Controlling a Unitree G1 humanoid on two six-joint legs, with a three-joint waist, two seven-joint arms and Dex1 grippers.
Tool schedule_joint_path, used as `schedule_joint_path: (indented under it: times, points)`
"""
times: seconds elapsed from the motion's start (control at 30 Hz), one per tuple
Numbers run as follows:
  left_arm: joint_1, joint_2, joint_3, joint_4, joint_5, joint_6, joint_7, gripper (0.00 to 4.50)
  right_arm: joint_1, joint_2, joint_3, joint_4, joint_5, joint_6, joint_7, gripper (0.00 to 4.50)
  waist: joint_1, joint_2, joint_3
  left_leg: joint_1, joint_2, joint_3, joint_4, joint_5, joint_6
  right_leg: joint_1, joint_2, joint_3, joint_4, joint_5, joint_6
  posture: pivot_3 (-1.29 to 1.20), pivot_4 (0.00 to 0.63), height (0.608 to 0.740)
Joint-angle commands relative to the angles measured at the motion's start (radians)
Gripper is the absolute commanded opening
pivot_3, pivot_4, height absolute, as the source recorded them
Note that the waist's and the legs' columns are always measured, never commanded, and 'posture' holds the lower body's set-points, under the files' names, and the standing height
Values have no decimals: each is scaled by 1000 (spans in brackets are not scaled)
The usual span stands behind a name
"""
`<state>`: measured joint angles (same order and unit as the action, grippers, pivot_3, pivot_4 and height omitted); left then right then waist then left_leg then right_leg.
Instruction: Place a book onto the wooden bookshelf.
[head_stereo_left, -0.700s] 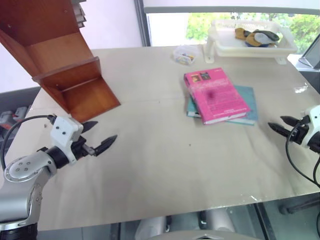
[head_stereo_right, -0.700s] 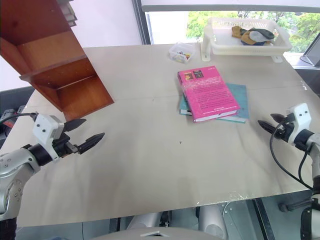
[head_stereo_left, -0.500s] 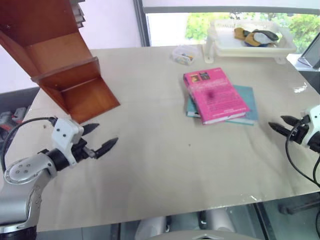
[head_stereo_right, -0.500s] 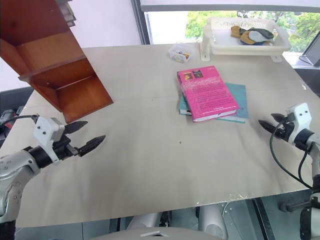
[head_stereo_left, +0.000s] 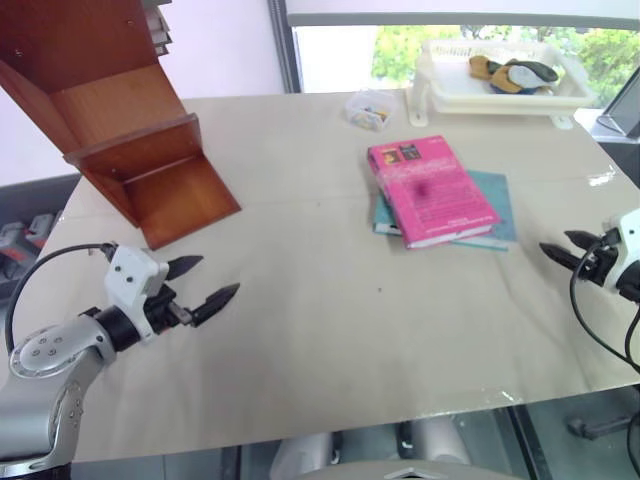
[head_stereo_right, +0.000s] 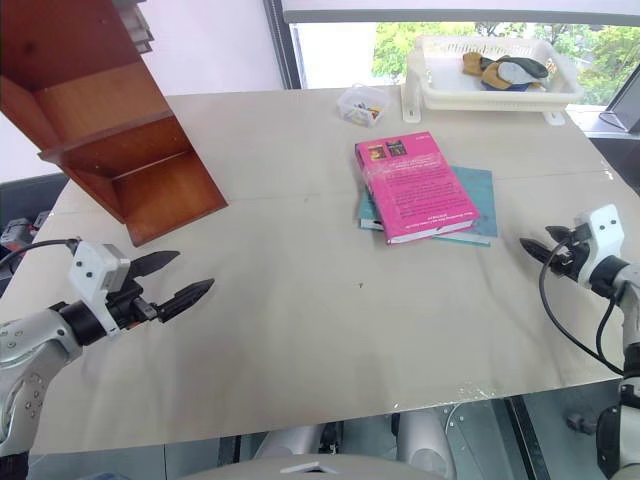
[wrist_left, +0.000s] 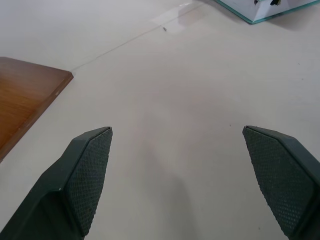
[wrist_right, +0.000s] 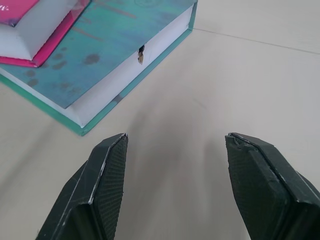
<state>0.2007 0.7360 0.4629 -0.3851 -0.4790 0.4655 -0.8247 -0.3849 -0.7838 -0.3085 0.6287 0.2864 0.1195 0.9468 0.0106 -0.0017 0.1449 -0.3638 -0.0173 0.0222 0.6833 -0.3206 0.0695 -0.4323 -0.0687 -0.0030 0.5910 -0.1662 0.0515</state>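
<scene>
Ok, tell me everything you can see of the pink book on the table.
The pink book is a thick hardcover with a bright magenta cover, two small dark pictures near its far corner and white page edges. It lies flat and closed, cover up, on top of a thinner teal book, turned slightly askew to it, on the beige table. Neither gripper touches it.

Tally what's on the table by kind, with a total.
Books: 2, pink book on teal book
Bookshelf: 1
White tray: 1
Small clear box: 1
Total: 5
</scene>
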Motion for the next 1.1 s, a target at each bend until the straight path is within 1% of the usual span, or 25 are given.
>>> schedule_joint_path:
  times: [0.03,0.37,0.53,0.63,0.73,0.87,0.97,1.03,1.1]
  points:
    - [2,13,38,-43,-15,-26,-3,4453,-31,-16,0,0,-6,-21,-8,3146,0,0,0,0,0,0,0,0,0,0,0,0,0,0,0,0,150,740]
    - [-12,22,53,-47,-47,-34,-13,4453,-73,-14,12,10,-8,-27,-20,3146,-1,0,0,0,0,0,0,0,0,0,0,0,0,0,0,0,150,740]
    - [-13,35,94,-74,-165,-8,-80,4453,-100,-10,11,18,-9,-33,-35,3146,-1,0,0,0,0,0,0,0,0,0,0,0,0,0,0,0,150,740]
    - [-10,47,147,-88,-275,9,-143,4453,-115,-6,17,24,-14,-39,-40,3146,-2,0,0,0,0,0,0,0,0,0,0,0,0,0,0,0,150,740]
    - [2,73,198,-97,-352,34,-194,4453,-149,2,27,52,-26,-53,-61,3146,-6,0,0,0,0,0,0,0,0,0,0,0,0,0,0,0,150,740]
    - [18,105,249,-95,-414,53,-249,4453,-239,7,66,149,-101,-102,-160,3146,-23,1,0,0,0,1,0,0,0,0,0,0,0,0,0,0,150,740]
    - [21,136,279,-97,-463,70,-296,4453,-381,34,71,282,-135,-121,-280,3146,-29,1,1,0,0,1,0,0,0,0,1,0,0,0,0,0,150,740]
    - [4,154,280,-98,-472,66,-311,4453,-490,59,91,402,-180,-139,-381,3146,-38,2,2,1,0,2,0,0,0,0,2,1,0,0,0,0,150,740]
    - [-18,172,277,-95,-482,67,-316,4453,-573,80,100,500,-206,-151,-442,3146,-45,2,2,1,0,1,0,1,-1,0,2,1,1,0,0,0,150,740]
